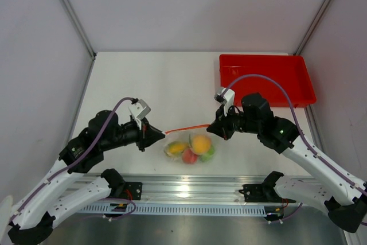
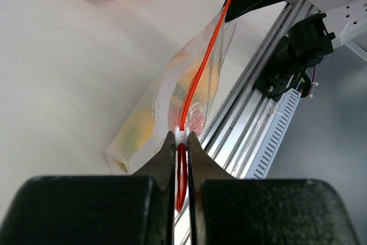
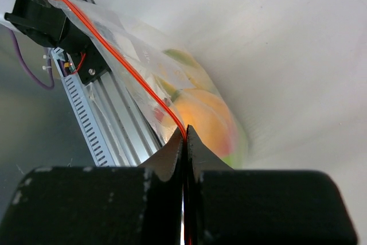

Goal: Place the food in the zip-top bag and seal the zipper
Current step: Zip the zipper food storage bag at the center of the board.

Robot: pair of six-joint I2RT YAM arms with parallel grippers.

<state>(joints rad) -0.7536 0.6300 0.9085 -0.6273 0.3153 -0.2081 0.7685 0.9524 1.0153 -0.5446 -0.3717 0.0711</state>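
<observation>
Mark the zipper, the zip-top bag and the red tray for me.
zipper [image 2: 199, 73]: left wrist view, middle of the orange-red strip.
zip-top bag [image 2: 143, 127]: left wrist view, clear side wall near its lower corner.
red tray [image 1: 287, 67]: top external view, bare floor inside.

No legible text, label, brand, number or sign found in any view. One faint pale mark on the transparent floppy plastic bag [image 3: 145, 55], upper centre-left of the right wrist view, is too blurred to read. Small coloured tags on the arm bases at the bottom of the top view are too small to read.
</observation>
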